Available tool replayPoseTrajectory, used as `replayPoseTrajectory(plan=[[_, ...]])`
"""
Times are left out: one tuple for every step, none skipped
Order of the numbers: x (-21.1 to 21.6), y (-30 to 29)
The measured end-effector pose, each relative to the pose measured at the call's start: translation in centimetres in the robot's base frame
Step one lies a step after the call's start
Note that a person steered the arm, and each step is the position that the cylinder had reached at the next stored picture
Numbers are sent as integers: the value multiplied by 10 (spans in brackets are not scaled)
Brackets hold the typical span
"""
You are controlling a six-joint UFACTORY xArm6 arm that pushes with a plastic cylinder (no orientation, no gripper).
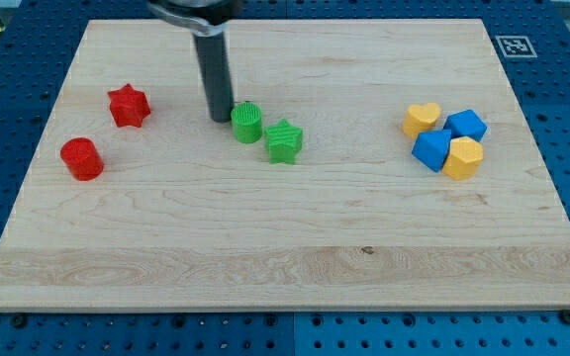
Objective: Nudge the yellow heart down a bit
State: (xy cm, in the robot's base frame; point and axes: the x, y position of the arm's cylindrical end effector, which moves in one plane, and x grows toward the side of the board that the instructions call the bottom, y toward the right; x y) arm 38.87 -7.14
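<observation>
The yellow heart (422, 119) lies at the view's right, at the top left of a tight cluster with a blue block (467, 125), a second blue block (431, 149) and a yellow hexagon block (463, 157). My tip (221, 119) rests on the board far to the left of the heart, right beside the left edge of the green cylinder (247, 122). A green star (284, 140) sits just right of and below that cylinder.
A red star (128, 105) and a red cylinder (82, 158) lie at the view's left. The wooden board (285, 257) rests on a blue perforated table, with a marker tag (514, 44) at its top right corner.
</observation>
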Motion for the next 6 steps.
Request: replayPoseTrajectory(plan=[[0,3],[-8,10],[-26,98],[-9,216],[-5,250],[-5,254]])
